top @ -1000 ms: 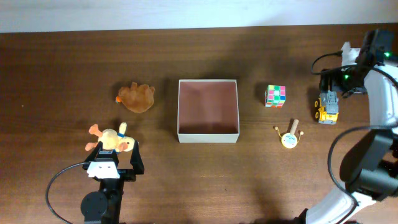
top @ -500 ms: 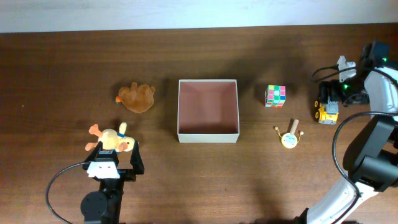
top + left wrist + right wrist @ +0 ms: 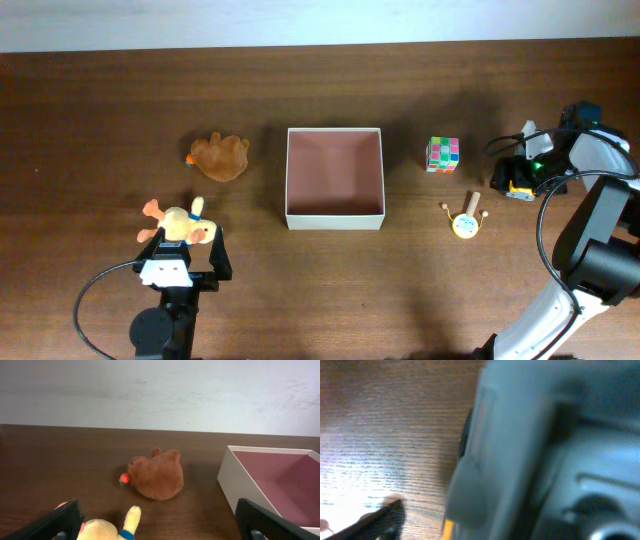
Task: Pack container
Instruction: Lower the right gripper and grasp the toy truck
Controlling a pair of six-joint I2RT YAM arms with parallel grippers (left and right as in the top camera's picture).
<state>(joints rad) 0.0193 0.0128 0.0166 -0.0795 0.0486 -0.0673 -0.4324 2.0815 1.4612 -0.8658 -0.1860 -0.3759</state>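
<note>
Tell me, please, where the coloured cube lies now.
In the overhead view the coloured cube stands on the table just right of the container, with the round yellow toy nearer the robot's base.

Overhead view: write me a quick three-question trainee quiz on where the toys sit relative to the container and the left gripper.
1. True or false: the container already has a toy inside it.
2. Which toy lies closest to the container's right wall? A. colour cube B. brown plush C. yellow truck
3. Which toy lies right at the open left gripper?

Key:
1. False, only its bare pinkish-brown floor shows.
2. A.
3. The yellow plush toy.
</note>
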